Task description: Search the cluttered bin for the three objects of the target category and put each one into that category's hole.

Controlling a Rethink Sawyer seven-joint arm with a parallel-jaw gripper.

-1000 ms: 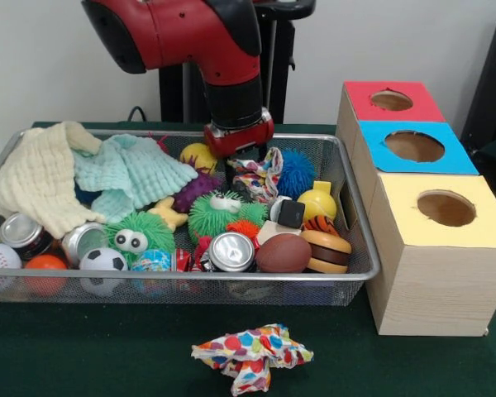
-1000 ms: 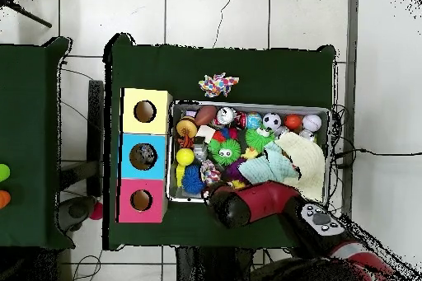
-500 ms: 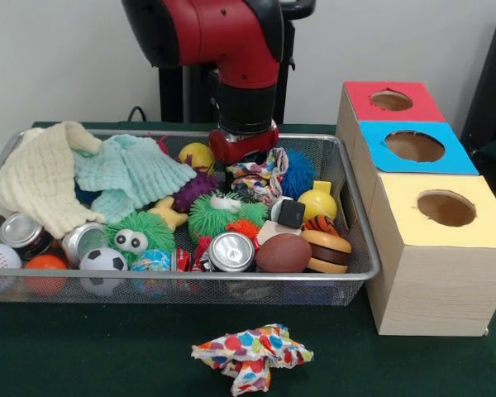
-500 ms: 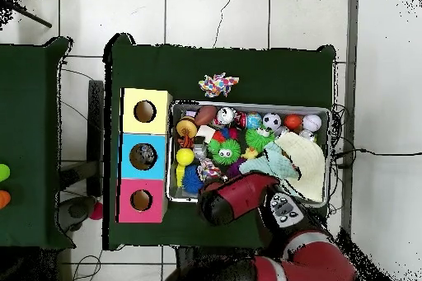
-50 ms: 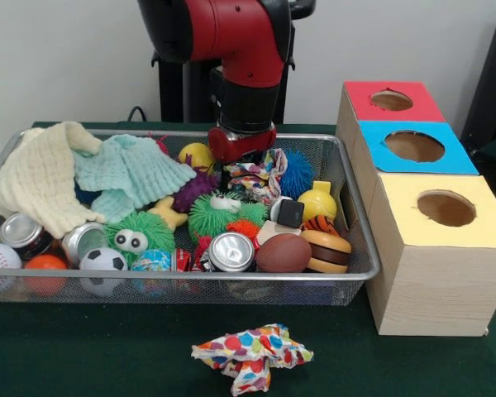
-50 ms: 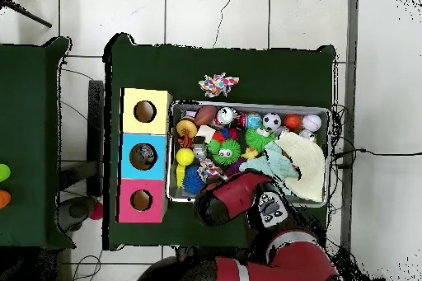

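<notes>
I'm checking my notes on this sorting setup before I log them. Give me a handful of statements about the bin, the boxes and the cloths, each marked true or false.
1. A polka-dot cloth bundle lies on the green table outside the wire mesh bin. True.
2. The yellow-topped box stands farthest from the camera in the front view. False: it is nearest; the red-topped box is farthest.
3. A brown toy football lies beside a toy hamburger. True.
4. The cream knitted cloth hangs out over the box holes. False: it lies at the bin's end away from the boxes.
5. The robot's gripper is above the blue-topped box. False: it is over the bin, by a patterned cloth.
</notes>
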